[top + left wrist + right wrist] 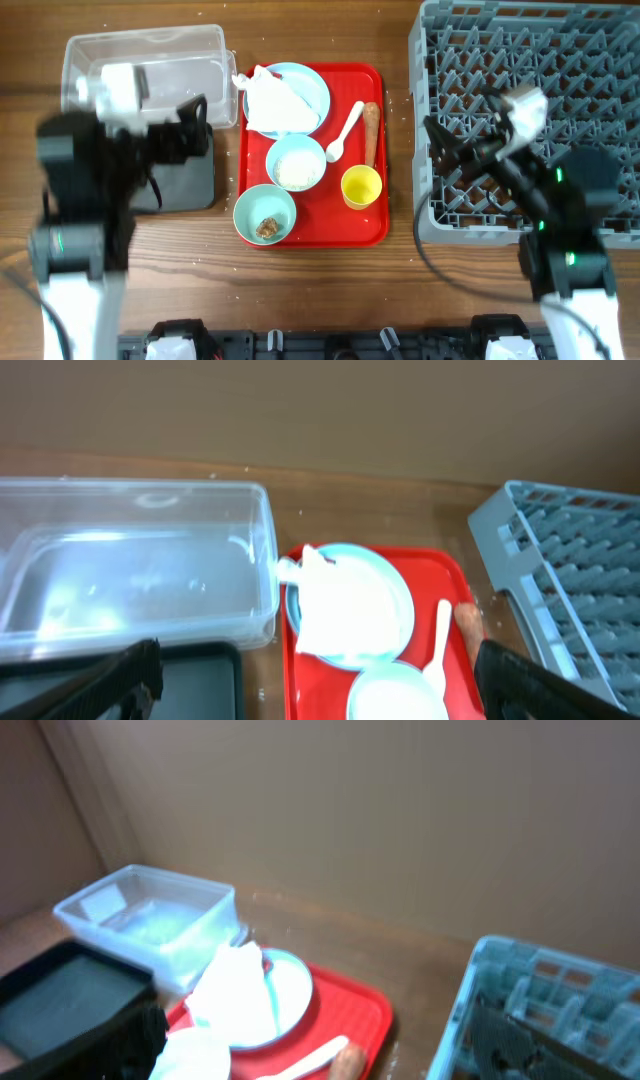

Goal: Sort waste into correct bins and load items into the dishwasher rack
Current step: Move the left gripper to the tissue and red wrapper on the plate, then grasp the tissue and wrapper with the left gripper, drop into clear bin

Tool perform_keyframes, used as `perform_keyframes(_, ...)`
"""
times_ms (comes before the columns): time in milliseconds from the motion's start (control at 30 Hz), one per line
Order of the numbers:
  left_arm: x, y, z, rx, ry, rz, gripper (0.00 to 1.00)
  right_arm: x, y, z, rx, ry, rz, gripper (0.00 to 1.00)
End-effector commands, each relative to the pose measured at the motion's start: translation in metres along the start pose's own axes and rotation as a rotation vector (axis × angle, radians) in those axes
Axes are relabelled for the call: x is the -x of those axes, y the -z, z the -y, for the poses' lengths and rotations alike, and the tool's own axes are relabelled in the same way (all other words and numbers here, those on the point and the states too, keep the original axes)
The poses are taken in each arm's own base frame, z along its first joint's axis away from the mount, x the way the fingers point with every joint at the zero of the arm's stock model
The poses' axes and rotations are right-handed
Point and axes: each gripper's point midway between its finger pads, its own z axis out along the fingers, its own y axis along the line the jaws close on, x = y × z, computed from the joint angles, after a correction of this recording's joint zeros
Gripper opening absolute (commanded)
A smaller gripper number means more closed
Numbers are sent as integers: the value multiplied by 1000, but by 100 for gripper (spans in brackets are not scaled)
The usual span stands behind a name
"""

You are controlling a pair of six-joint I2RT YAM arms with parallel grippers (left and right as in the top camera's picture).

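Overhead: a red plastic tray (350,228) lies mid-table. At its far-left corner is a pale blue plate (308,80) carrying a crumpled white napkin (270,105). A blue bowl of white food (296,163) sits at the tray's centre. A blue bowl with brown scraps (247,205) is at the near-left corner and a yellow cup (361,186) stands toward the near-right. A white spoon (345,135) and a brown stick-like item (371,130) lie along the right side. A clear plastic bin (100,45) fills the table's far-left corner, and a black bin (185,185) sits just nearer. A grey dishwasher rack (520,60) covers the right edge. The left gripper (200,125) hangs over the black bin and the right gripper (440,145) over the rack's left side.

Left wrist: the left gripper's (318,660) fingers stand wide apart, holding nothing, with the plate (390,610), napkin (330,610) and spoon (440,640) in view ahead.

Right wrist: the right gripper's (320,1020) fingers are spread and empty, with the tray (350,1010) and rack (540,990) below.
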Motion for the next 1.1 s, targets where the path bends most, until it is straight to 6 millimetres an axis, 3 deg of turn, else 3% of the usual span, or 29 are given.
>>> perform_keyframes(0, 14, -62, 28, -60, -93, -199, 100, -2, -18, -2, 79, -64, -114, 100)
perform_keyframes(33, 16, -82, 37, -61, -126, -248, 100, -9, -23, 0, 80, -93, -159, 100)
perform_keyframes(100, -1, -137, 52, -26, -178, -370, 100, -25, -29, 3, 82, -134, -224, 100)
perform_keyframes(133, -42, -181, 77, -72, -232, -487, 100, -35, -32, 5, 81, -158, -260, 100)
perform_keyframes(200, -82, -208, 95, -118, -254, -581, 100, -45, -36, 7, 82, -182, -293, 100)
perform_keyframes(300, -141, -244, 111, -137, -296, -695, 100, -82, -36, 7, 83, -267, -428, 100)
perform_keyframes(367, -158, -270, 101, -48, -253, -691, 100, -97, -38, 8, 85, -300, -479, 100)
perform_keyframes(433, -161, -285, 71, 148, -63, -660, 100, -107, -42, 10, 85, -320, -511, 100)
perform_keyframes(567, -146, -295, 49, 196, 73, -602, 100, -112, -44, 11, 85, -327, -524, 100)
perform_keyframes(633, -158, -305, 34, 229, 118, -617, 100, -112, -44, 11, 84, -328, -524, 100)
perform_keyframes(733, -185, -313, 27, 244, 140, -674, 100, -112, -44, 11, 82, -326, -524, 100)
perform_keyframes(800, -183, -314, 30, 231, 144, -670, 98, -112, -44, 11, 82, -326, -524, 100)
perform_keyframes(900, -204, -316, 24, 251, 140, -724, 86, -112, -44, 11, 82, -326, -524, 100)
perform_keyframes(933, -210, -317, 23, 255, 139, -738, 75, -112, -44, 11, 81, -326, -523, 100)
perform_keyframes(967, -218, -318, 24, 257, 134, -753, 54, -112, -44, 12, 81, -326, -523, 100)
perform_keyframes(1000, -221, -318, 26, 256, 128, -761, 16, -112, -44, 13, 75, -324, -525, 100)
perform_keyframes(1033, -222, -318, 29, 252, 123, -763, 4, -113, -44, 15, 63, -321, -527, 100)
perform_keyframes(1067, -216, -317, 35, 241, 117, -746, 4, -114, -44, 16, 55, -320, -529, 100)
